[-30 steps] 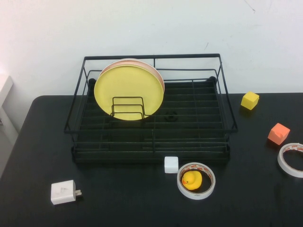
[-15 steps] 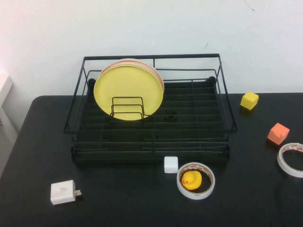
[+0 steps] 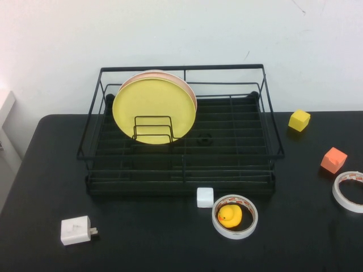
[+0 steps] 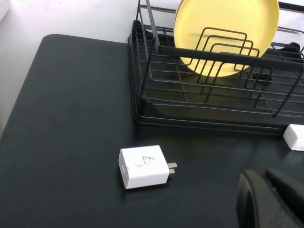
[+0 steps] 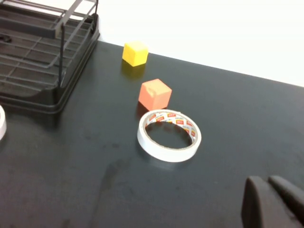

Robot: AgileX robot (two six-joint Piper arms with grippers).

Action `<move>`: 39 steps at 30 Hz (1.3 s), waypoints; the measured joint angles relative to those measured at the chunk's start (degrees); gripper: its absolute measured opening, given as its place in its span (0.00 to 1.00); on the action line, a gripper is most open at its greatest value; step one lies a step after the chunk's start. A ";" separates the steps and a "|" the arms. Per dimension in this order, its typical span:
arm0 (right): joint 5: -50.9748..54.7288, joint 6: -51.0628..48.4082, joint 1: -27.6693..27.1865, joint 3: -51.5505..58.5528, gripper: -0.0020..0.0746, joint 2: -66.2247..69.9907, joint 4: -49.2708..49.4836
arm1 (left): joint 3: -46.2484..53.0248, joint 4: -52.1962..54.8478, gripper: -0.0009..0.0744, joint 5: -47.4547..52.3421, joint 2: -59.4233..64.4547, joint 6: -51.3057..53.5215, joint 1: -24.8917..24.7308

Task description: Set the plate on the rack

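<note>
My left gripper [image 4: 273, 199] and right gripper [image 5: 275, 202] sat closed and empty low over the table [image 3: 142, 238], the plate [image 3: 153, 107] upright in the rack [image 3: 181, 170]; a bump could topple it.

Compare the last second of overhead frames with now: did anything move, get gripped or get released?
Nothing visibly changed. The yellow plate stands upright in the rack; both arms are out of the overhead view, left gripper and right gripper shut and empty.
</note>
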 joint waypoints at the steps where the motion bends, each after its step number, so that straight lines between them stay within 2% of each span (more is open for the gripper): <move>1: 0.16 0.00 -0.05 0.01 0.02 0.00 0.00 | 0.00 0.00 0.01 0.00 0.00 0.00 0.00; 12: 0.58 0.08 -0.33 -0.12 0.02 0.00 -0.09 | 0.00 0.00 0.01 0.00 0.00 0.00 0.00; 23: 0.73 13.55 -0.42 -0.12 0.02 0.00 -3.87 | 0.00 0.00 0.01 0.00 0.00 0.00 0.00; 39: 0.77 14.64 -1.09 -0.12 0.02 0.00 -4.27 | 0.00 0.00 0.01 0.00 0.00 0.00 0.00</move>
